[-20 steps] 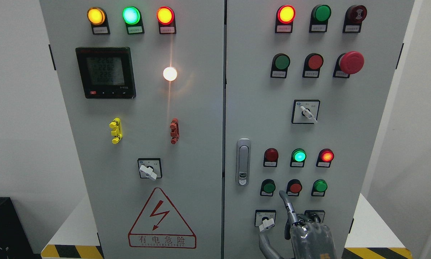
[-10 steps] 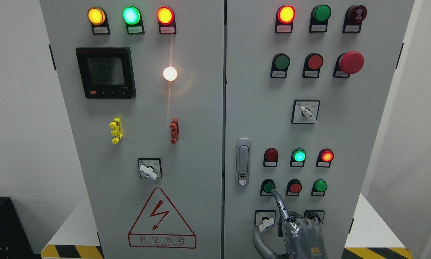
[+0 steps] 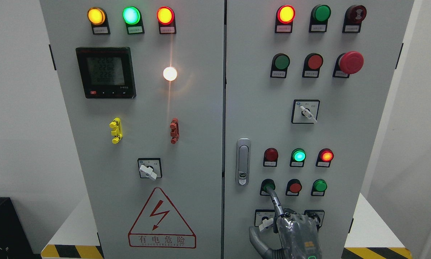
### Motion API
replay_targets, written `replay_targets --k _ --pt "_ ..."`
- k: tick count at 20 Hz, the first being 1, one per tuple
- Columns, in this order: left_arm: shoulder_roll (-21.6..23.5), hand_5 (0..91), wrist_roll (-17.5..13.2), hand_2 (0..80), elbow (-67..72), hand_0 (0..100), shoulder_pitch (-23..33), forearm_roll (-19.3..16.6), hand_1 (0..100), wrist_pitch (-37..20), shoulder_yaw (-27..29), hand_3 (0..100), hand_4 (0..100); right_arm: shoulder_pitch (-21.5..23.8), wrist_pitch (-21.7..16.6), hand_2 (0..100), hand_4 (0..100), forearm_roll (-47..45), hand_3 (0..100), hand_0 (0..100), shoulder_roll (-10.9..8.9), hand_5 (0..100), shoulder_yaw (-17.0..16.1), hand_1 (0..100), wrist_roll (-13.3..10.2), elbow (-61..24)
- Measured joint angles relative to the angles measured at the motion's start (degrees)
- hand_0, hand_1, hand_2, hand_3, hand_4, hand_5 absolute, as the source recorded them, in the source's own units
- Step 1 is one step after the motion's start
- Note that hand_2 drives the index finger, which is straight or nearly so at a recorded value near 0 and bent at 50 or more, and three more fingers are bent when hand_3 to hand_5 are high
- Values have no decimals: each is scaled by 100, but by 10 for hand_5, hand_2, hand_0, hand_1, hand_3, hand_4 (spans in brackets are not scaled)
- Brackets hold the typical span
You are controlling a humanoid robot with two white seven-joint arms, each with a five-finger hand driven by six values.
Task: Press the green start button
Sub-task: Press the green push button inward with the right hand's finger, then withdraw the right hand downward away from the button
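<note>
Right hand (image 3: 296, 230) curling, index finger extended, touching green start button (image 3: 268, 187) left of red button (image 3: 294, 187); rigid spring-loaded cap, probably needing firm centred push.

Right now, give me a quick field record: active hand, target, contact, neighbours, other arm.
active hand: right hand, index finger extended, the other fingers curled
target: green button, left end of the lower button row on the right door
contact: fingertip at the button face; actual press cannot be told
neighbours: red button, second green button in the same row
left hand: not in view
</note>
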Motion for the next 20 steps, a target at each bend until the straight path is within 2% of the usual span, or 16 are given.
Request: replay_targets --k 11,20 --pt "0 0 0 0 0 120 0 0 556 0 0 0 0 -97 6 0 822 -6 882 389 3 1000 2 335 -40 185" --pt "0 0 0 0 0 120 0 0 556 0 0 0 0 -55 -33 0 817 -82 885 467 14 978 -7 376 21 91"
